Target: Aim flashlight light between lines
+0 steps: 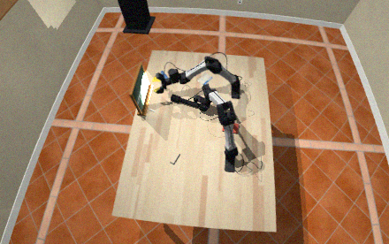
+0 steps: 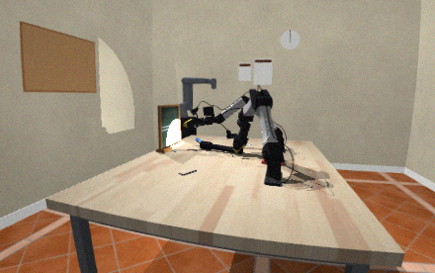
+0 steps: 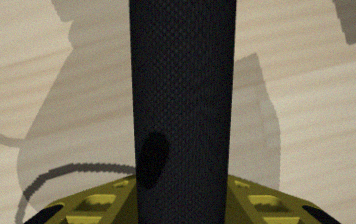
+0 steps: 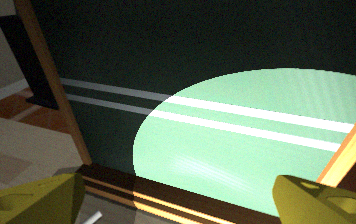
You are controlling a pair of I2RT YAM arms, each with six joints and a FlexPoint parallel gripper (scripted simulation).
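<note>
While the left fingers (image 2: 239, 149) pinch the flashlight (image 1: 187, 102) (image 2: 216, 146) (image 3: 183, 90), spread right fingers (image 1: 156, 84) (image 2: 187, 123) face two white lines (image 4: 260, 113) on the board (image 1: 140, 90) (image 2: 169, 115) (image 4: 190, 40).

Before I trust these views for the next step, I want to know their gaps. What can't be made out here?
- The light's right edge: cut off by the right wrist view's edge and the frame.
- The flashlight's ends: outside the left wrist view.
- The left fingertips: behind the flashlight in the left wrist view.
- Writing on the wall sheets: too small in the exterior view.
</note>
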